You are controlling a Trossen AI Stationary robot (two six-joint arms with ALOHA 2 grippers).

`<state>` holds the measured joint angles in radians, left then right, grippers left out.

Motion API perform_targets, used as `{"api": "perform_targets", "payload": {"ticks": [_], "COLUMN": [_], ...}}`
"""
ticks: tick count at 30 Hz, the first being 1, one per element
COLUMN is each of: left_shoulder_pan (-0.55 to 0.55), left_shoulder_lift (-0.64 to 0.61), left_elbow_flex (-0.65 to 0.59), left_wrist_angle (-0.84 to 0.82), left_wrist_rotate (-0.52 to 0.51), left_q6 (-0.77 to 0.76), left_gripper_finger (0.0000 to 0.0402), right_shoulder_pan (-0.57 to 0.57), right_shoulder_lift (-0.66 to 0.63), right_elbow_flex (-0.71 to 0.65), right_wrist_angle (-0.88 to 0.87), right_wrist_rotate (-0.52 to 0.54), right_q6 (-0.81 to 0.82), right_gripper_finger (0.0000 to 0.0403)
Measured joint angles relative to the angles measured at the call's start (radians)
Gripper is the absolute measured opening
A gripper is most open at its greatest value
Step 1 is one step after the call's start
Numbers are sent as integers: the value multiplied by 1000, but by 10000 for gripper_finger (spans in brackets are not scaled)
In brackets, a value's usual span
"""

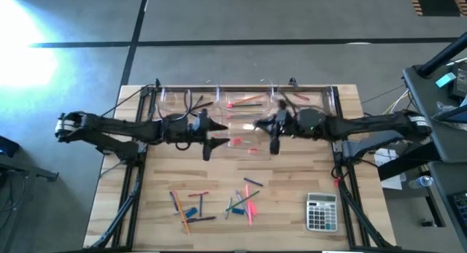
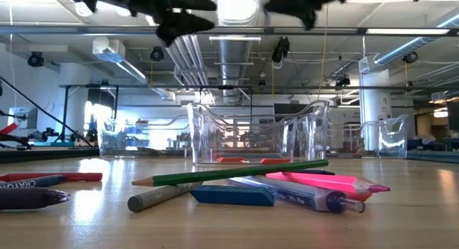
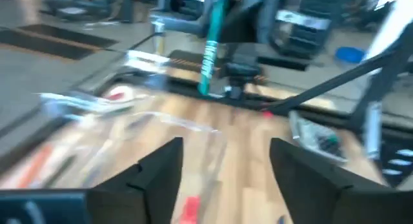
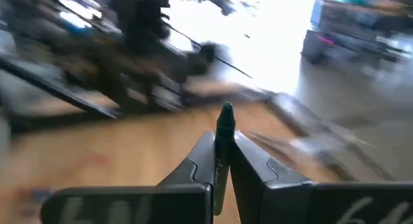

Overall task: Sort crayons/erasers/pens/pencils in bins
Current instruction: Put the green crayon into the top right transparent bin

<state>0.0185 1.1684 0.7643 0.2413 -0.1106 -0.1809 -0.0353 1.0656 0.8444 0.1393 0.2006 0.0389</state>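
Note:
My right gripper [image 1: 264, 125] is shut on a dark green crayon [image 4: 224, 130] above the clear bins [image 1: 248, 114] at the table's far side. The crayon also shows in the left wrist view [image 3: 210, 53]. My left gripper [image 1: 217, 133] is open and empty, just left of the right one, also above the bins. One bin holds orange pencils [image 1: 244, 100]; another holds red erasers [image 1: 238, 141]. Loose crayons, pens and pencils lie in two piles [image 1: 186, 205] [image 1: 244, 200] on the near half of the table. My right gripper pinches the green crayon between its two fingers [image 4: 201, 156]. The crayon lies along the fingers, and its pointed end [image 4: 226, 114] sticks out past the fingertips. It is lifted clear, above the bins.
A grey calculator [image 1: 321, 211] lies at the near right. In the low view a green pencil [image 2: 237, 174], a blue eraser [image 2: 231, 195], a pink stick [image 2: 326, 181] and crayons [image 2: 32, 199] lie in front of a bin [image 2: 258, 138].

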Motion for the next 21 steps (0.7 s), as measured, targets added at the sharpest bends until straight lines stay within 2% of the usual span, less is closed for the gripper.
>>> {"api": "perform_targets", "payload": {"ticks": [4, 10, 15, 21], "left_shoulder_pan": [0, -1, -1, -1], "left_shoulder_lift": [-87, -134, -124, -129], "left_elbow_flex": [-3, -31, -32, -32], "left_wrist_angle": [-122, -146, -149, -166], "left_wrist_rotate": [-54, -53, -53, -52], "left_q6": [5, 4, 4, 4], "left_gripper_finger": [247, 253, 253, 253], "right_shoulder_pan": [-121, -427, -634, -761], "right_shoulder_lift": [-114, -168, -96, 41], "right_elbow_flex": [0, 0, 0, 0], "right_wrist_angle": [-312, -639, -672, -691], "right_wrist_rotate": [116, 127, -5, -17], "right_q6": [8, 47, 17, -1], "right_gripper_finger": [18, 18, 18, 27]}}
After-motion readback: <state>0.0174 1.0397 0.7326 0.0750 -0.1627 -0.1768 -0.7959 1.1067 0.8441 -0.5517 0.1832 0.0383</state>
